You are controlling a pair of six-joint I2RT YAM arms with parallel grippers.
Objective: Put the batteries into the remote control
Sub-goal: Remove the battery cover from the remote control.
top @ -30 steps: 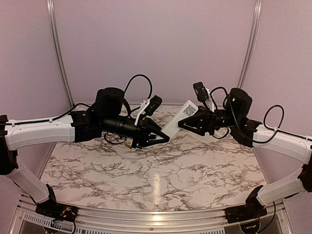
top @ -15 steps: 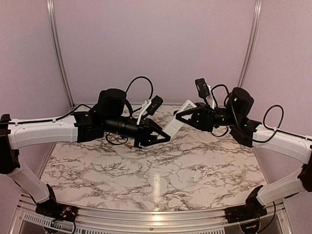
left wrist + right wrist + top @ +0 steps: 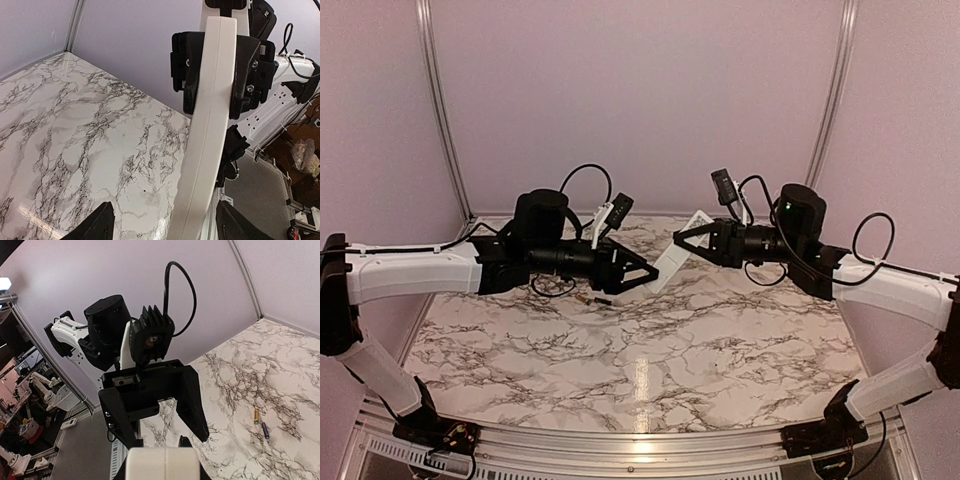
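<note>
The white remote control [image 3: 672, 262] hangs slanted above the table between the two arms. My right gripper [image 3: 688, 240] is shut on its upper end. In the left wrist view the remote control [image 3: 205, 140] runs up the frame, with the right arm's black fingers [image 3: 247, 75] clamped on both sides of it. My left gripper [image 3: 165, 227] stands open around its lower end, with a gap on each side. In the right wrist view the remote control's end [image 3: 162, 462] fills the bottom edge, inside my right gripper [image 3: 162, 469]. Two batteries [image 3: 260, 422] lie on the marble.
The marble table [image 3: 720, 350] has pale walls at the back and sides, with metal posts [image 3: 440, 100] in the corners. The two batteries [image 3: 590, 298] lie on the table below the left gripper. The left arm's open fingers [image 3: 192, 400] face the right wrist camera.
My left gripper has opened and let go of the remote control. My right gripper has shut on its upper end. Both arms have shifted slightly to the left.
</note>
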